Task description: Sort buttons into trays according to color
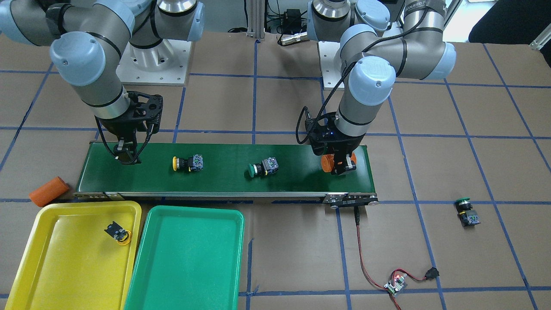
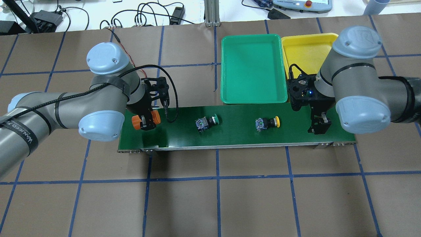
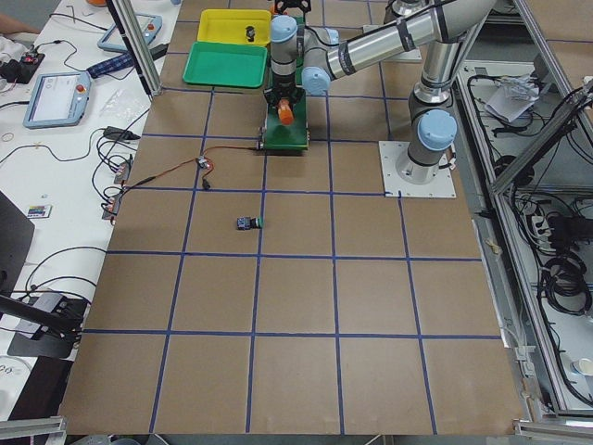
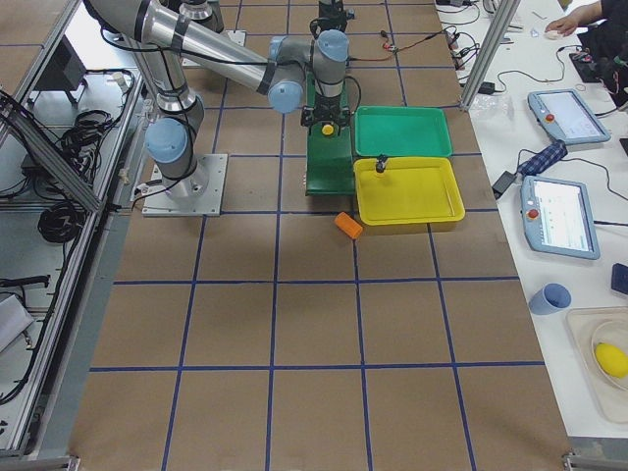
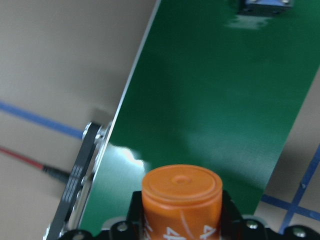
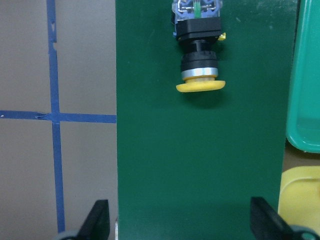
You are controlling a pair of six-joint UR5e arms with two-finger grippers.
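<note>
Inside the left hand (image 2: 146, 123): orange cylinder (image 5: 181, 194) (a "4" shows).

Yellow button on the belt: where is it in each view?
Front-facing: yellow button left of belt centre.
Overhead: button right of centre.
Exterior left: can't tell.
Exterior right: yellow speck on belt.
Left wrist: absent.
Right wrist: top centre.
Landmark: green tray beside belt.

The left arm (image 2: 65, 108), grey metal with pale-blue joint caps, is bent at the elbow, wrist vertical. The black left tool (image 2: 146, 121) points down, clamped on an orange plastic cylinder (image 2: 135, 121). The right arm (image 2: 388, 89) matches; the right tool (image 2: 318, 126) points down, fingers (image 6: 99, 217) spread wide.
</note>
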